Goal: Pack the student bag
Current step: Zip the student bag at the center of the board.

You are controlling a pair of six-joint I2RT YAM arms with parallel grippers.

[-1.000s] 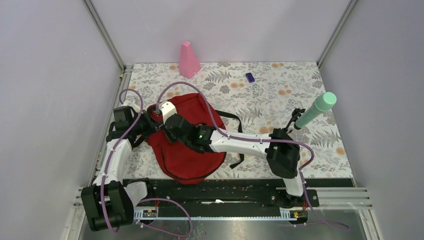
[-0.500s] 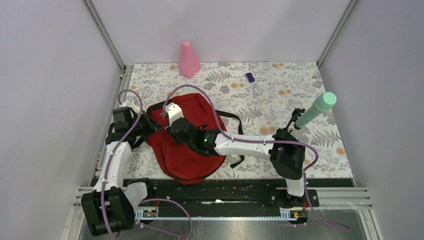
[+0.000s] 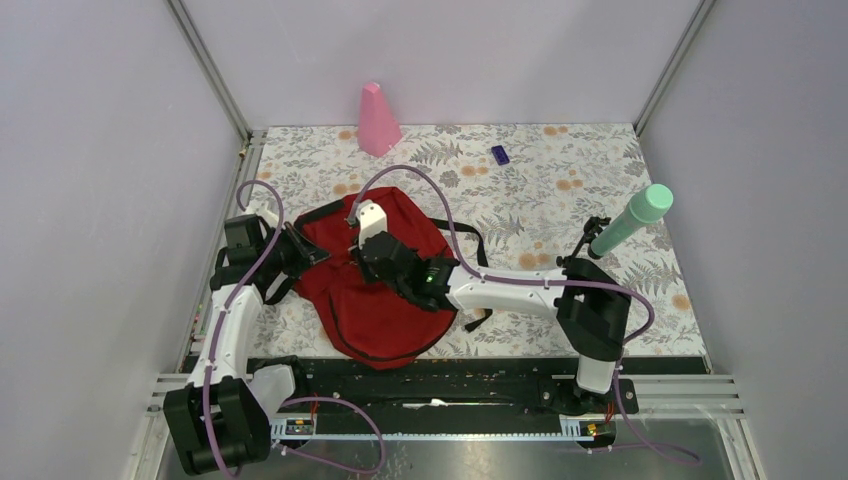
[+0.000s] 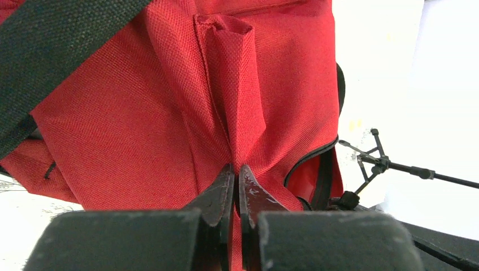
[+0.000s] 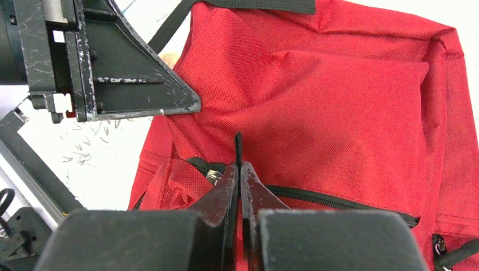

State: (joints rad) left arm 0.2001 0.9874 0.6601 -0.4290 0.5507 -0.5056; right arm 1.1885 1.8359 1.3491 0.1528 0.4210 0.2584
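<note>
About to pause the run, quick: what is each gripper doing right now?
Left gripper: closed, pinching a fold of the backpack.
Right gripper: closed on a thin black tab at the backpack's zipper.

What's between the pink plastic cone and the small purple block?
Nothing; in the top view only bare floral table cover separates the pink plastic cone and the small purple block.

Dark red fabric backpack with black straps and zipper trim lies slumped on the floral-patterned table, at roughly 8 o'clock from the table's centre. On its 9 o'clock side the fabric is drawn up into a narrow fold. Black straps trail out toward 3 o'clock.
</note>
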